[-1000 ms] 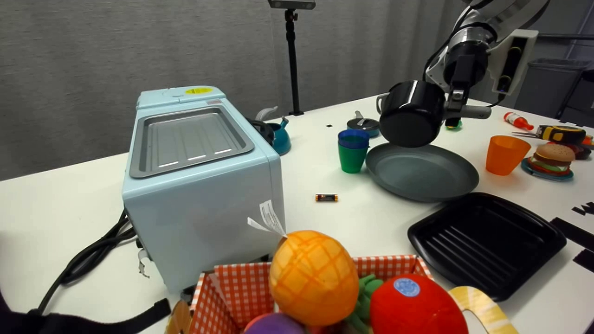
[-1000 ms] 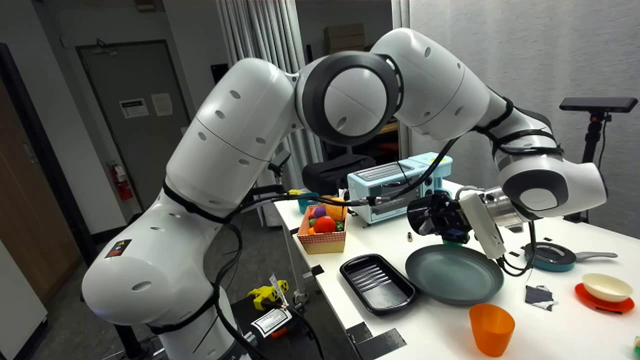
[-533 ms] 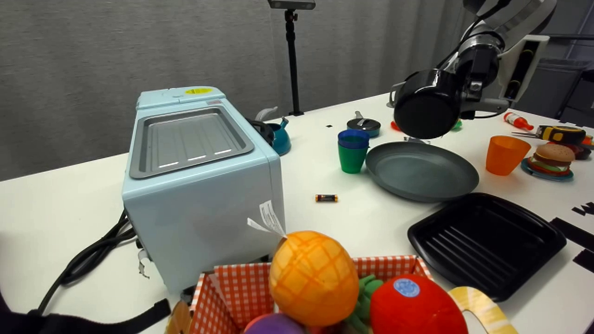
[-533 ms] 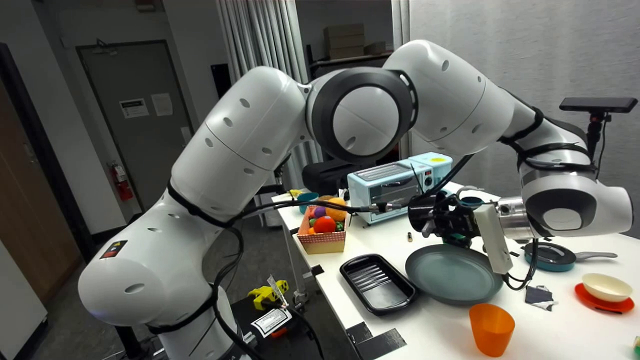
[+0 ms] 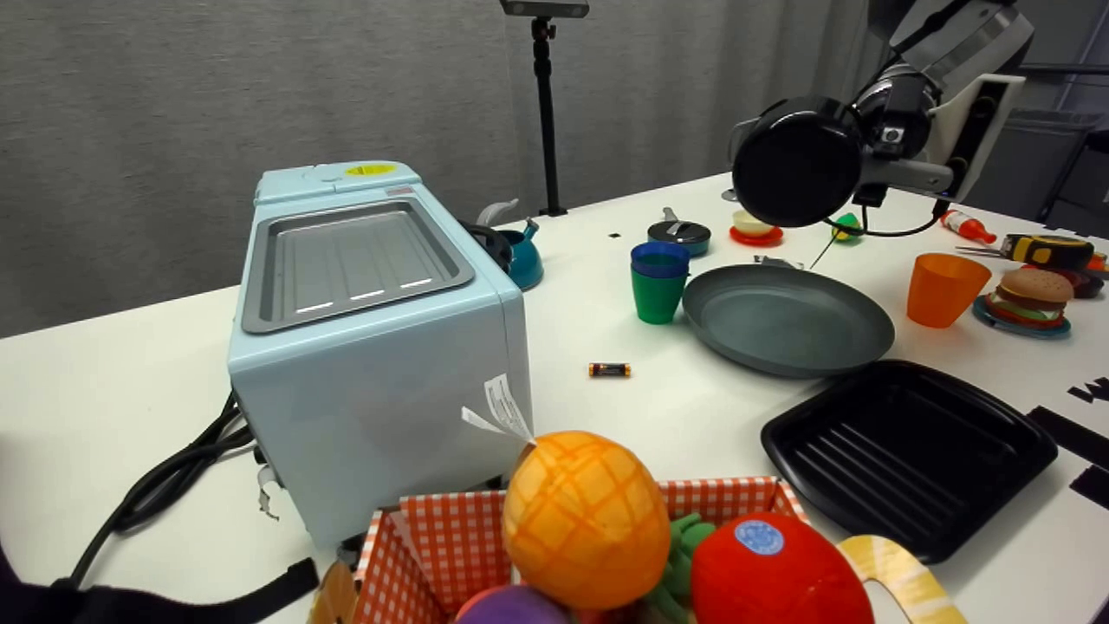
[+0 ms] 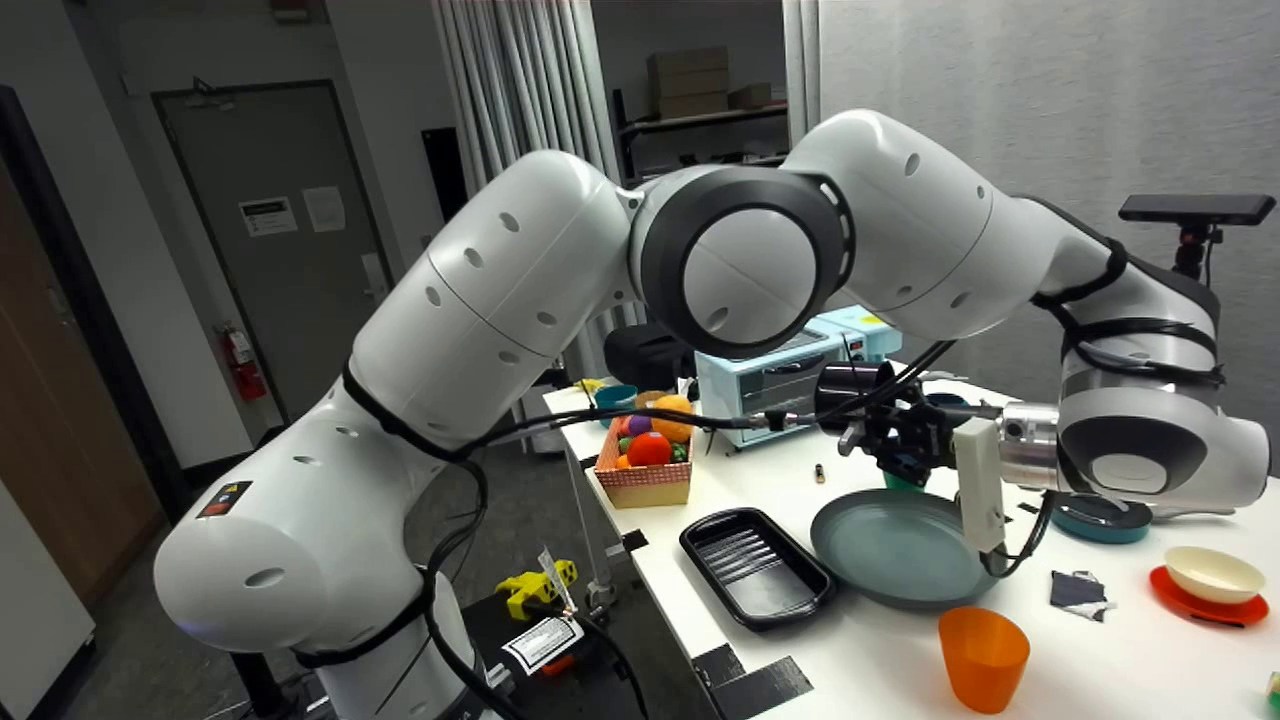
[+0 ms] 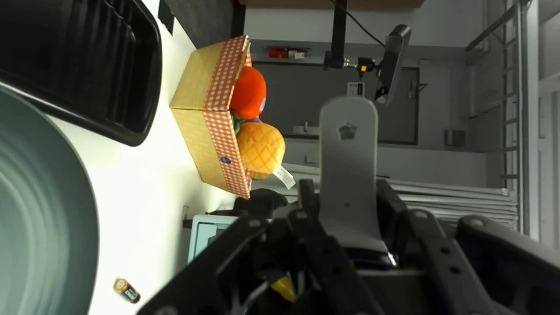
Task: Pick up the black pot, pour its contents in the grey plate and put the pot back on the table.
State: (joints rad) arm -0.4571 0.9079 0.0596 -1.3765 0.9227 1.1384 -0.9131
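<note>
The black pot (image 5: 797,165) hangs in the air above the far side of the grey plate (image 5: 788,321). It is strongly tilted, with its base facing out in this exterior view; it also shows in an exterior view (image 6: 845,390). My gripper (image 7: 345,192) is shut on the pot's grey handle (image 7: 348,135), which stands between the fingers in the wrist view. A yellow piece (image 7: 284,288) shows low between the gripper's links, seemingly in the pot; other contents are hidden. The plate looks bare in both exterior views (image 6: 905,550). The white table (image 5: 676,416) lies below.
The black ridged tray (image 5: 910,451) adjoins the plate. Stacked blue and green cups (image 5: 658,290) and an orange cup (image 5: 944,290) stand beside it. A light blue oven (image 5: 381,399), a toy basket (image 6: 645,490), a small pan (image 6: 1100,520) and a battery (image 5: 610,370) are around.
The pot has risen and moved slightly right in an exterior view, and has tilted further so that more of its base shows. The arm has shifted with it. The plate has not moved.
</note>
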